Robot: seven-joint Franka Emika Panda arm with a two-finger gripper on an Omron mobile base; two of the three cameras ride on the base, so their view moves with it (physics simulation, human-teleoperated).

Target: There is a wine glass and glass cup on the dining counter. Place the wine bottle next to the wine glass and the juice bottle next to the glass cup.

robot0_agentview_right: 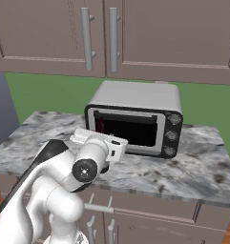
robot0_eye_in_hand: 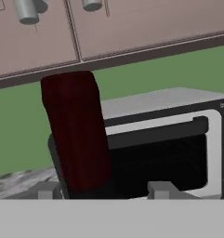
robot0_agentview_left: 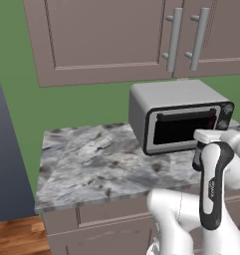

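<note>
Wine bottle [robot0_eye_in_hand: 76, 135] gripped between the half-open tool's [robot0_eye_in_hand: 102, 190] fingertips.

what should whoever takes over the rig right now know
Gripper: jaws part open around the wine bottle, dark red neck between the fingertips; looks gripped, contact not fully clear.
Bottle sits up in front of the toaster oven on the small marble worktop.
Done: wine bottle apparently picked up.
Left: carry it to the wine glass, then set the juice bottle by the glass cup.

Wine bottle [robot0_eye_in_hand: 76, 135] body hidden below its red capsule; toaster oven [robot0_eye_in_hand: 178, 139] cut off at right edge.
</note>
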